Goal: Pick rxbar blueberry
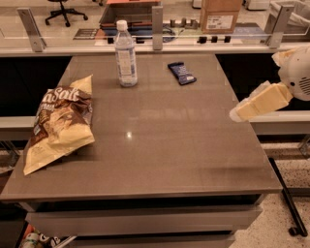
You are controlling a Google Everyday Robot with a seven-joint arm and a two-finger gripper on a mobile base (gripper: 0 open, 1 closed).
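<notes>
The rxbar blueberry (181, 73) is lying flat on the worktop (160, 145), a short way to the right of the water bottle (125, 54) and about level with the bottle's base. It is showing as a small dark navy rectangle with pale print on its wrapper. It is lying at a slant, with its far end pointing back toward the bottle and its near end pointing away to the right. It is much shorter than the bottle is tall, and bare worktop is showing all round it.

The bottle is standing upright, clear with a white cap and a pale label. To the left of the bottle and nearer the camera, a large yellow-and-brown chip bag (60, 123) is lying crumpled on the worktop, well apart from the bar.

The claw (243, 111) is hanging far to the right of the bottle and nearer the camera, at the worktop's right edge. It is pale cream and is angling down and leftward. It is well apart from the bar, with only open worktop lying between them. The claw is wide apart.

Behind the bottle, a cardboard box (220, 14) is sitting beyond a low glass partition (157, 22).
</notes>
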